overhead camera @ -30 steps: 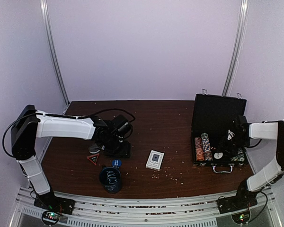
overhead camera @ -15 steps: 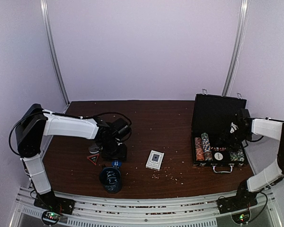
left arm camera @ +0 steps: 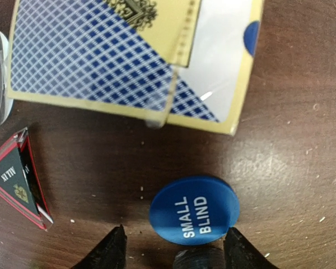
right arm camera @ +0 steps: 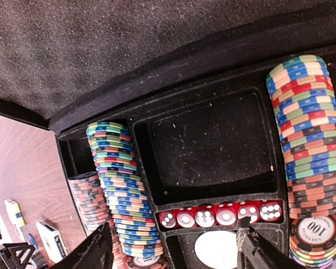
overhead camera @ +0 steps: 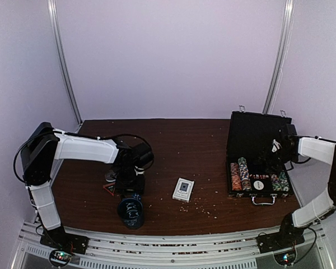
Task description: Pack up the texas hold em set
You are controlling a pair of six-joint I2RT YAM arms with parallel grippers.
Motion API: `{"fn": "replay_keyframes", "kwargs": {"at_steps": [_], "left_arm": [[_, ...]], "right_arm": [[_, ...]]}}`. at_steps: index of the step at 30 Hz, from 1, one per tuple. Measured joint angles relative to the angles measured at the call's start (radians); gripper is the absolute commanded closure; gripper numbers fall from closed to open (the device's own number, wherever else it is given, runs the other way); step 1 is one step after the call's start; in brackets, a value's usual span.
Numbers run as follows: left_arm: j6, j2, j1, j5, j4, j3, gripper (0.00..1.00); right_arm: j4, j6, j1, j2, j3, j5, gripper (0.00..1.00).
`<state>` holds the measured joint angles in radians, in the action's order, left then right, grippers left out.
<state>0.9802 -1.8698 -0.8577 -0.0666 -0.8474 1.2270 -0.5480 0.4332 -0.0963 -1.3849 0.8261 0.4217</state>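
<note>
Packing is partway done, by my reading. Multicoloured chip rolls (right arm camera: 120, 185) and a row of red dice (right arm camera: 221, 216) already sit in the open black case (overhead camera: 252, 134), but its centre compartment (right arm camera: 210, 145) is bare. The case stands at the right edge of the table (overhead camera: 196, 145), toward the near-right corner, with its lid upright and its metal handle facing the near edge.

The step in hand looks like gathering the loose pieces near the left end of the near edge. The left hand (left arm camera: 176, 252) hangs low with its fingers apart, straddling a blue SMALL BLIND button (left arm camera: 194, 210) that lies flat on the wood. A blue-patterned card deck (left arm camera: 129, 56) lies just beyond it and a triangular ALL IN marker (left arm camera: 17, 179) to one side. A second deck (overhead camera: 183, 189) rests near the middle of the near edge.

The right hand (right arm camera: 173, 246) hovers over the case interior, its fingers likewise apart and holding nothing.

Next, the left hand would need to drop and pinch the button by its thin rim. The disc is flat and smooth and may slide rather than lift.
</note>
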Motion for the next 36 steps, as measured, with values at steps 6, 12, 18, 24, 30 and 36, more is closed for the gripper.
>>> {"fn": "replay_keyframes", "kwargs": {"at_steps": [6,12,18,24,30,36], "left_arm": [[0.002,-0.002,0.001,0.021,-0.025,0.008,0.39],[-0.010,-0.002,0.001,0.048,-0.027,0.019,0.36],[-0.044,-0.002,0.000,0.082,-0.023,0.043,0.44],[-0.060,-0.012,-0.009,0.105,-0.040,0.043,0.47],[-0.067,-0.043,-0.013,0.116,-0.049,0.046,0.49],[-0.071,-0.062,-0.015,0.117,-0.072,0.062,0.54]], "right_arm": [[0.003,0.000,0.000,-0.019,0.004,0.010,0.26],[0.008,0.000,0.000,-0.028,0.004,0.019,0.26],[0.015,0.000,0.001,-0.029,0.004,0.025,0.27],[0.021,0.000,0.001,-0.029,0.004,0.026,0.27],[0.023,0.001,0.003,-0.030,0.004,0.027,0.27],[0.033,0.007,0.005,-0.033,0.003,0.028,0.27]]}}
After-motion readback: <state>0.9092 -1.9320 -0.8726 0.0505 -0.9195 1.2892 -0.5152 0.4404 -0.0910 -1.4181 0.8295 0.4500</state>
